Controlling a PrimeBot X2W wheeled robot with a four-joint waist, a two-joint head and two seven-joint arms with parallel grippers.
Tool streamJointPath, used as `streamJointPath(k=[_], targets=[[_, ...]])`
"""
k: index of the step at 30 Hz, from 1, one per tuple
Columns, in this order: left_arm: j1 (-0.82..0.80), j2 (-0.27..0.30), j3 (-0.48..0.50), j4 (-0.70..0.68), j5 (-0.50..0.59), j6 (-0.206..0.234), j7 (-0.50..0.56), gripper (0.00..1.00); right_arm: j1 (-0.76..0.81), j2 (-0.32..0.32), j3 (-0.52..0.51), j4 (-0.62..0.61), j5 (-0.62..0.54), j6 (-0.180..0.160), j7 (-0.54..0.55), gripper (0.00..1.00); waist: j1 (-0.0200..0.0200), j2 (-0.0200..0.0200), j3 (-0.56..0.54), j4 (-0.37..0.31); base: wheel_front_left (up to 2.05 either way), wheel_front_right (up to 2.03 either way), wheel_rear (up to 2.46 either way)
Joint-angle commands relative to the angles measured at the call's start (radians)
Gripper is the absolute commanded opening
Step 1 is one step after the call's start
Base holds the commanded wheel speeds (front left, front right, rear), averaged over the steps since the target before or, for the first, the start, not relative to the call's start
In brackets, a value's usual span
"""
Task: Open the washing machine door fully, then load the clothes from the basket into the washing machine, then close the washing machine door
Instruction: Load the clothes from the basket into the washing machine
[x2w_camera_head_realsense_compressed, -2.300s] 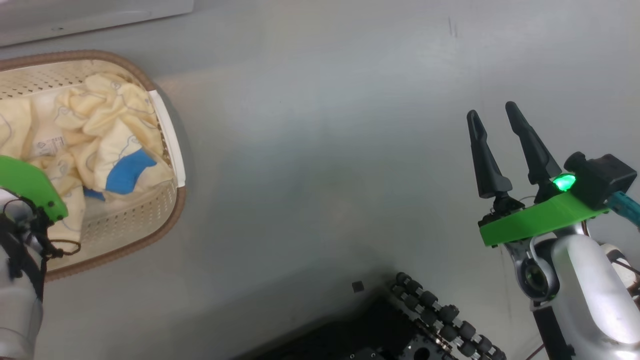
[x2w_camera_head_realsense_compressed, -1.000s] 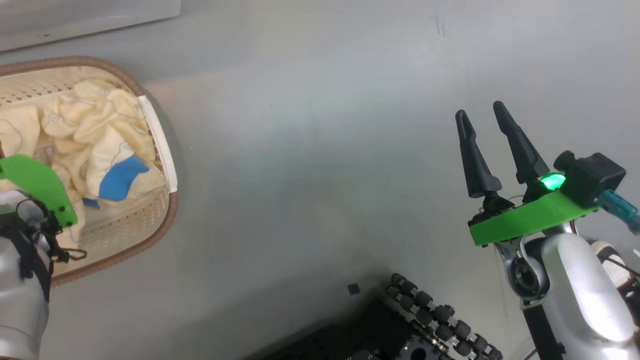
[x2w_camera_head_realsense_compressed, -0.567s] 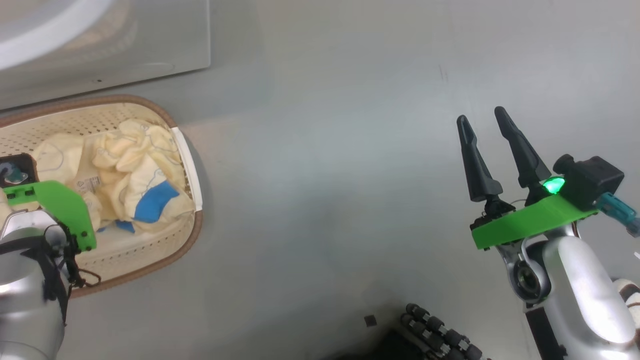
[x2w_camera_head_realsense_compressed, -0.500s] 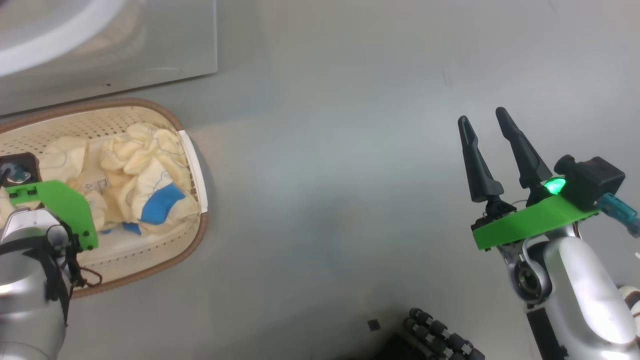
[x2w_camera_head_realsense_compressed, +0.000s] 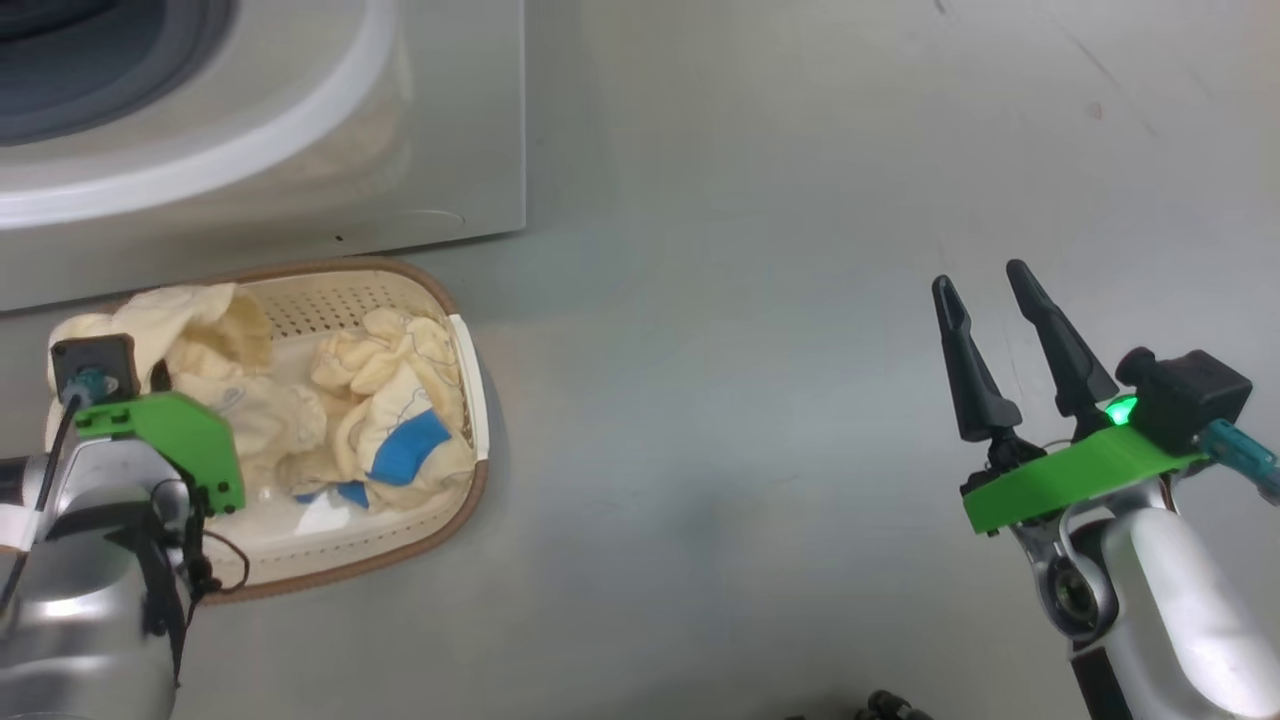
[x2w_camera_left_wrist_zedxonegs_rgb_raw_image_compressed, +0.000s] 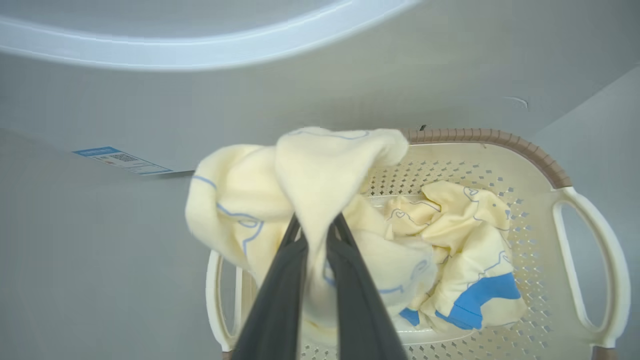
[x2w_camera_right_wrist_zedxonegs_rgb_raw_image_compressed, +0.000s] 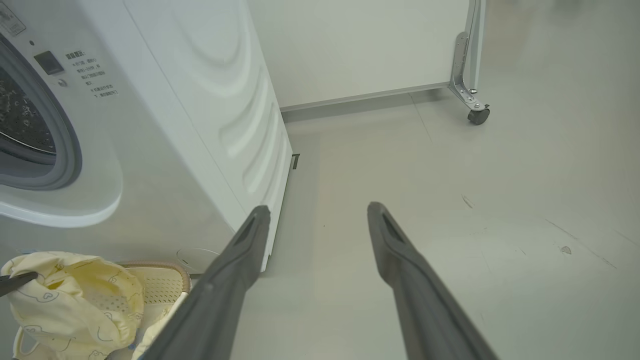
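**Cream garment pinched above the basket**

The left end effector (x2w_camera_left_wrist_zedxonegs_rgb_raw_image_compressed: 317, 222) has its two dark fingers closed together on a pale cream garment (x2w_camera_left_wrist_zedxonegs_rgb_raw_image_compressed: 320, 170). The garment drapes over the fingertips and hangs just above the far left end of the basket (x2w_camera_head_realsense_compressed: 330, 310). More clothes (x2w_camera_head_realsense_compressed: 400, 420), one with a bright blue patch, lie bunched at the basket's right end. The basket sits on the grey floor (x2w_camera_head_realsense_compressed: 750, 400), just in front of the white washing machine (x2w_camera_head_realsense_compressed: 300, 180) and near its right corner. In the right wrist view the machine's opening shows a grey seal (x2w_camera_right_wrist_zedxonegs_rgb_raw_image_compressed: 77, 155) and a steel drum (x2w_camera_right_wrist_zedxonegs_rgb_raw_image_compressed: 20, 115). The right end effector (x2w_camera_head_realsense_compressed: 980, 277) hovers well to the right over bare floor, fingers apart and holding nothing.
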Motion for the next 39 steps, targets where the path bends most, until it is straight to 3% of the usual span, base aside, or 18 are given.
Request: streamJointPath(k=[1, 13, 24, 39], targets=[[0.014, 0.033, 0.017, -0.028, 0.003, -0.005, -0.031, 0.00, 0.020, -0.023, 0.010, -0.021, -0.009, -0.003, -0.010, 1.00, 0.0001, -0.0001, -0.037, 0.030, 0.00, 0.00, 0.00], [0.114, 0.017, 0.017, -0.219, 0.001, -0.009, -0.106, 0.00, 0.059, -0.041, -0.002, -0.018, -0.018, -0.003, -0.010, 1.00, 0.0001, -0.0001, -0.145, 0.091, 0.00, 0.00, 0.00], [0.326, 0.021, 0.078, -0.595, 0.021, 0.004, -0.107, 0.00, 0.101, -0.043, -0.008, -0.010, -0.023, -0.003, -0.010, 1.00, 0.0001, -0.0001, -0.242, 0.132, 0.00, 0.00, 0.00], [0.556, -0.030, 0.205, -0.918, 0.053, -0.013, -0.107, 0.00, 0.147, -0.033, -0.012, -0.002, -0.025, -0.003, -0.010, 1.00, 0.0001, -0.0001, -0.335, 0.145, 0.00, 0.00, 0.00]])
